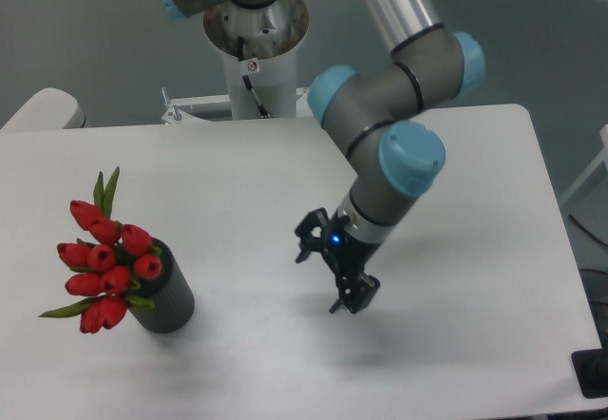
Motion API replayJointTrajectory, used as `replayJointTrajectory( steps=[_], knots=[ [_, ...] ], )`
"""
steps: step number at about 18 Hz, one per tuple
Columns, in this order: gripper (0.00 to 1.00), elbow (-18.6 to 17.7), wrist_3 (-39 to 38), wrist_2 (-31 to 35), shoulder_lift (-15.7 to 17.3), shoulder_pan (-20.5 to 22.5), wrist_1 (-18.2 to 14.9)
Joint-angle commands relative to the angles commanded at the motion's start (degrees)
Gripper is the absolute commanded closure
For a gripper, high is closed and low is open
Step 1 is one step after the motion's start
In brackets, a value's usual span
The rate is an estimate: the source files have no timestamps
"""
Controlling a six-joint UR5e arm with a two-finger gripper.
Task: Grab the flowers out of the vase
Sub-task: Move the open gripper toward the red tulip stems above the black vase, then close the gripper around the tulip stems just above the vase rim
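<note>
Bare bench [256, 201] lies open between the jaws and the vase [163, 292] well off to their left, whose flowers [104, 260] lean out over its far side, with only the robot's own arm [389, 144] crowding the space above and behind.
</note>
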Motion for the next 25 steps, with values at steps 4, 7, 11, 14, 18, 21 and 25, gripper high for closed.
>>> replayJointTrajectory(
  steps=[4, 7, 11, 14, 18, 21, 25],
  knots=[
    [0.00, -2.73, -5.10, -7.12, 2.38, -2.28, 0.09],
    [0.00, -3.35, -7.91, -9.94, 2.65, -4.12, 0.17],
    [0.00, -3.97, -9.59, -13.36, 2.73, -6.32, 0.09],
    [0.00, -3.97, -11.78, -18.63, 2.73, -6.86, 0.61],
    [0.00, -4.23, -12.49, -22.16, 2.73, -7.47, 0.79],
    [0.00, -4.32, -12.49, -22.17, 2.65, -8.87, 0.79],
    [0.00, -4.32, -12.58, -22.25, 2.03, -10.89, 1.23]
  ],
)
